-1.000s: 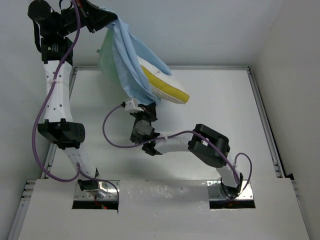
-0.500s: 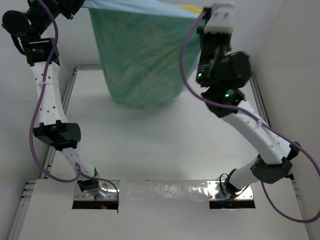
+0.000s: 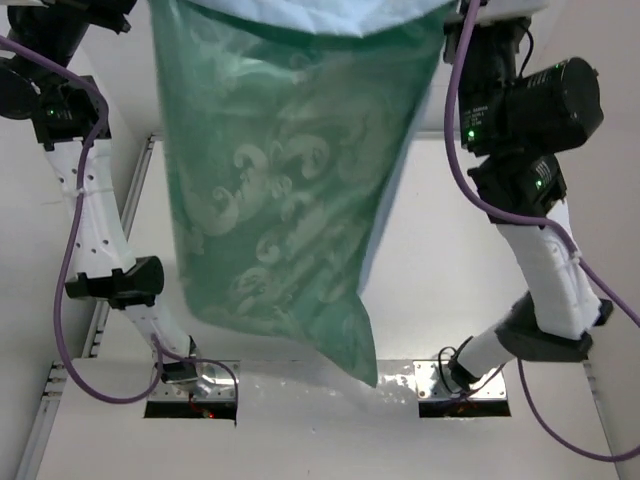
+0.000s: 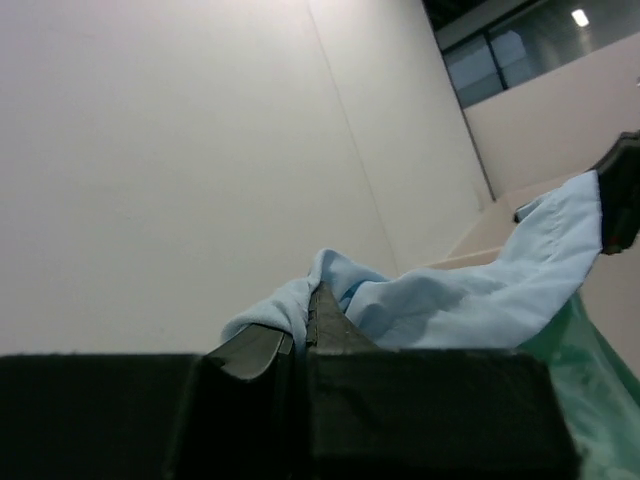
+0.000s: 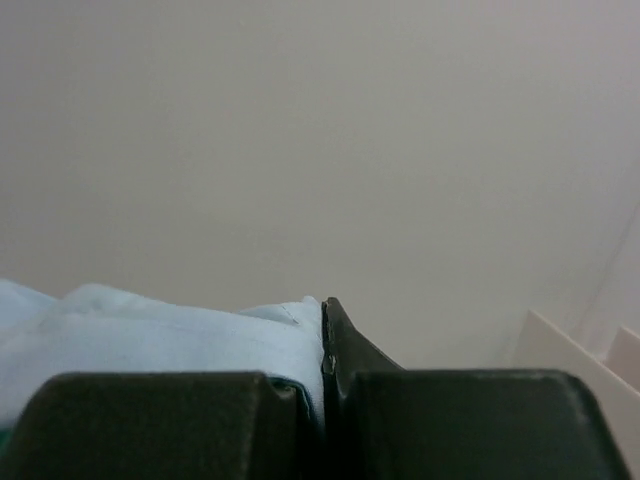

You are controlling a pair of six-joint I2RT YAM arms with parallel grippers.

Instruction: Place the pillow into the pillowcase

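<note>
The pillowcase hangs high above the table, its shiny sea-green patterned face toward the top camera and its light blue edge at the top. My left gripper is shut on a bunch of its light blue fabric at the upper left. My right gripper is shut on the light blue fabric at the upper right. Both grippers' fingertips lie out of the top view. The pillow is not visible; I cannot tell whether it is inside the case.
The white table shows to the right of the hanging case, with metal rails along its left edge and right edge. White walls enclose the back and right side. The arm bases sit at the near edge.
Both arms have risen further toward the camera, lifting the pillowcase so that it hangs longer and fills the middle of the view. The yellow piping seen earlier is gone from sight.
</note>
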